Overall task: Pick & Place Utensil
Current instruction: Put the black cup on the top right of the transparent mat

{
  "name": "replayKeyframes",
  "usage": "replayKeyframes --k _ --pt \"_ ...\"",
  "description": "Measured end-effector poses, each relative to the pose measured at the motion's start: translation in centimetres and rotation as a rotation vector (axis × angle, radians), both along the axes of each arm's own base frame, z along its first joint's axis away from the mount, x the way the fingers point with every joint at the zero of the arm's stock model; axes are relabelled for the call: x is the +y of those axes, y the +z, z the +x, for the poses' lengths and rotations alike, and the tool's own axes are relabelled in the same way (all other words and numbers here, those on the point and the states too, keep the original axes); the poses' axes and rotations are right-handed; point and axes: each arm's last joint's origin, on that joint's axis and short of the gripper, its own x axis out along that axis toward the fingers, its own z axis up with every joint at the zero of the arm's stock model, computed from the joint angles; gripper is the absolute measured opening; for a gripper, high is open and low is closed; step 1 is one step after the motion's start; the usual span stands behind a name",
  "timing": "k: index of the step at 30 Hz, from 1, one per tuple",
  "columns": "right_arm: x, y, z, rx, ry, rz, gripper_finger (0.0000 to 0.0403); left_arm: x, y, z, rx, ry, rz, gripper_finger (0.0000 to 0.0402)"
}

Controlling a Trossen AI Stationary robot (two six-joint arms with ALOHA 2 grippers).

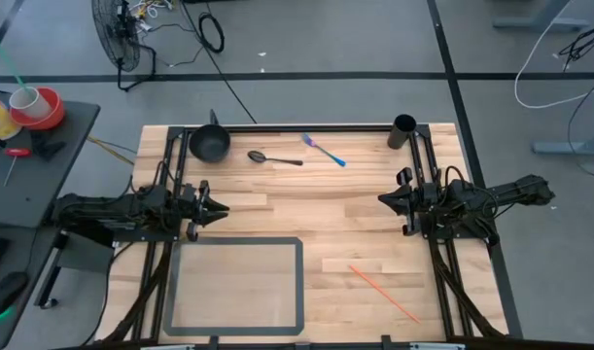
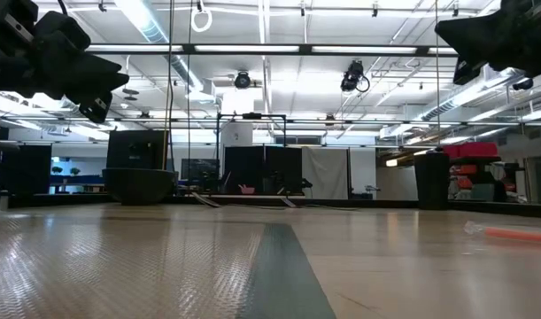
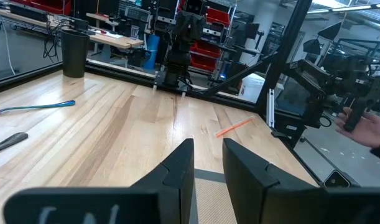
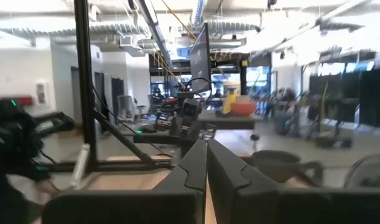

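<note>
I see the left hand (image 1: 222, 206) at centre left of the high view, its fingers narrowly parted, holding nothing. The right hand (image 1: 382, 199) at centre right has its fingers pressed together, empty. The spoon (image 1: 273, 157) and fork (image 1: 323, 150) lie at upper centre of the counter (image 1: 355, 228).

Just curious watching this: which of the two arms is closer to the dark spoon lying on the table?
Left. The left gripper sits a short way from the spoon, on the pan's side of the table. The right gripper waits much farther off, across the table.
</note>
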Motion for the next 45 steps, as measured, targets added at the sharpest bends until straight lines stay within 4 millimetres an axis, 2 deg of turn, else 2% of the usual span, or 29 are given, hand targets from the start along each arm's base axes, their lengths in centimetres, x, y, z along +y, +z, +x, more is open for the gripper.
replayKeyframes --k 16,20,25,27,29,33,41,45 --pt "-0.2 1.2 -0.4 -0.124 -0.098 -0.114 0.0017 0.0 0.0 0.0 0.0 0.0 0.0 0.009" --pt "-0.9 1.7 -0.8 -0.157 -0.311 0.002 0.0017 0.0 0.0 0.0 0.0 0.0 0.0 0.009" --pt "-1.8 2.1 -1.5 -0.229 -0.557 0.293 0.0017 0.0 0.0 0.0 0.0 0.0 0.0 0.009" --pt "-2.0 2.0 -1.6 -0.22 -0.617 0.321 0.0017 0.0 0.0 0.0 0.0 0.001 0.0 0.009" --pt "-2.0 1.9 -1.4 -0.208 -0.604 0.307 0.0017 0.0 0.0 0.0 0.001 0.0 0.0 0.009" --pt "-2.1 2.7 -0.5 -0.158 -0.638 0.294 0.0017 0.0 0.0 0.0 0.0 0.0 0.0 0.009" --pt "-3.1 5.8 3.2 0.232 -0.93 0.234 0.002 0.0 0.0 0.0 0.001 0.0 0.0 0.009" --pt "-4.1 6.6 4.0 0.377 -0.943 0.351 0.004 0.0 0.0 0.0 0.001 0.0 0.0 0.009"
